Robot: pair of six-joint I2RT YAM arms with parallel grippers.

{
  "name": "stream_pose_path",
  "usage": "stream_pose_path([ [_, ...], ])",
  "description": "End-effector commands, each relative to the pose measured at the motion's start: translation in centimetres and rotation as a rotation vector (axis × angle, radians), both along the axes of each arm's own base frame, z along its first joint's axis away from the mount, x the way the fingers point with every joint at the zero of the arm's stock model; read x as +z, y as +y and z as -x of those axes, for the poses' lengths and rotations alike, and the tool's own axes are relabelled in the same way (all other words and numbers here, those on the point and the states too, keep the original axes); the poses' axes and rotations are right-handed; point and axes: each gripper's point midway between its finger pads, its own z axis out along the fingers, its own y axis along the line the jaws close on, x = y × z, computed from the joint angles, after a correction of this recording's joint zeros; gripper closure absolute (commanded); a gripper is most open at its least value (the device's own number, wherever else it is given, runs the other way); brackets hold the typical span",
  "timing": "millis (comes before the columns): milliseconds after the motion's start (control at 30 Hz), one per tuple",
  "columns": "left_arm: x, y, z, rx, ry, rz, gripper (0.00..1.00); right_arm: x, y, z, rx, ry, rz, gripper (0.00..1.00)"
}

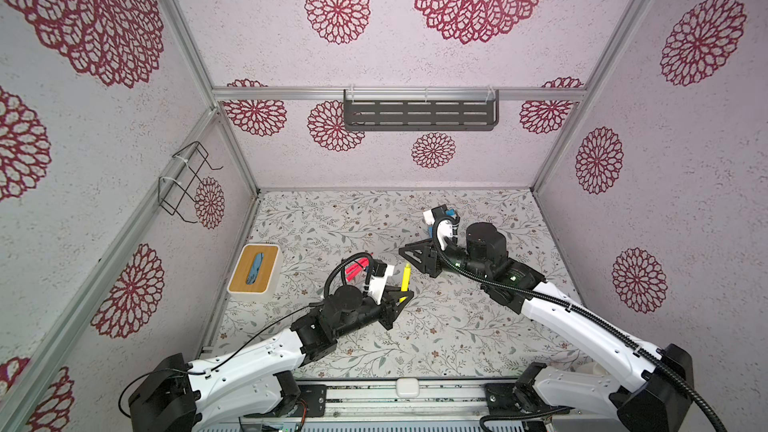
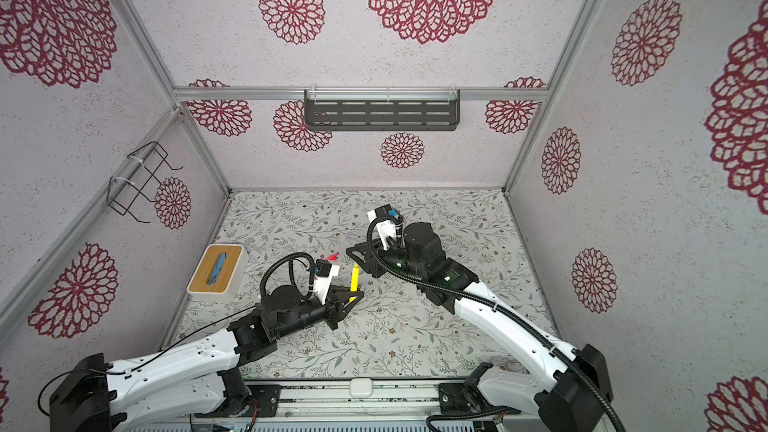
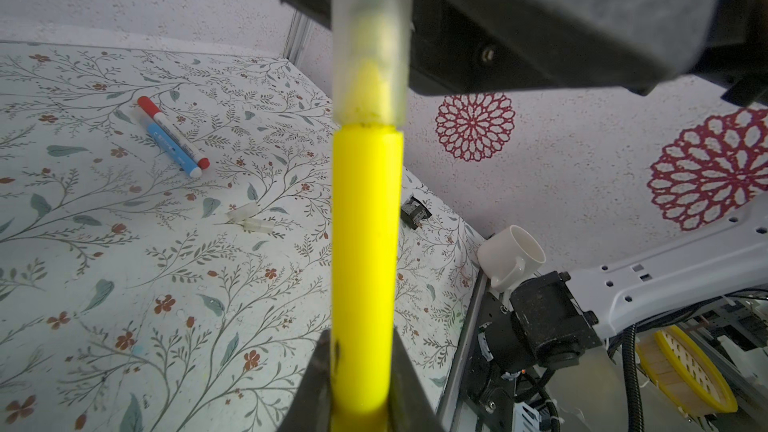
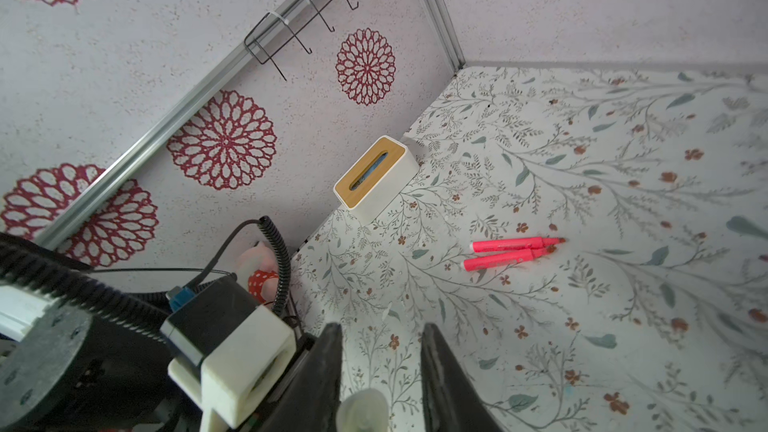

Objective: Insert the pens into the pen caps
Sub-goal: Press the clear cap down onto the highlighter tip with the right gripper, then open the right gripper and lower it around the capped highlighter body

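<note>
My left gripper [image 3: 361,334] is shut on the lower barrel of a yellow pen [image 3: 365,263], which stands tilted above the table in both top views [image 1: 405,278] [image 2: 354,280]. A translucent pen cap [image 3: 370,56] sits over the pen's tip. The cap [image 4: 362,409] lies between the fingers of my right gripper [image 4: 380,328], which is open, with a gap on one side. Two pink pens [image 4: 515,245] lie together on the table. A white pen with red ends [image 3: 172,135] and a blue pen [image 3: 174,151] lie side by side. Two clear caps [image 3: 243,211] lie loose.
A white box with a wooden lid [image 1: 254,273] stands at the left wall. A white mug [image 3: 511,259] lies near the right arm's base, with a small black item [image 3: 415,211] on the table near it. A black shelf [image 1: 419,114] hangs on the back wall.
</note>
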Motion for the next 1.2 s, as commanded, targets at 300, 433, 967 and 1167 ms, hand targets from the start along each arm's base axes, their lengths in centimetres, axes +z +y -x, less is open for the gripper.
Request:
stream_pose_path([
  [300,5.0,1.9,-0.7,0.091,-0.134,0.107,1.0,-5.9,0.5,2.6,-0.023,0.077,0.135,1.0],
  [433,7.3,3.4,-1.0,0.148,-0.194,0.153,1.0,-9.0,-0.1,3.1,-0.113,0.128,0.216,1.0],
  [967,13.0,6.2,-0.8,0.08,-0.258,0.289,1.0,-14.6,3.8,13.0,0.31,0.178,0.248,1.0],
  [1167,13.8,6.9,-0.8,0.075,-0.269,0.307,1.0,-16.0,3.3,14.4,0.375,0.204,0.289,1.0],
])
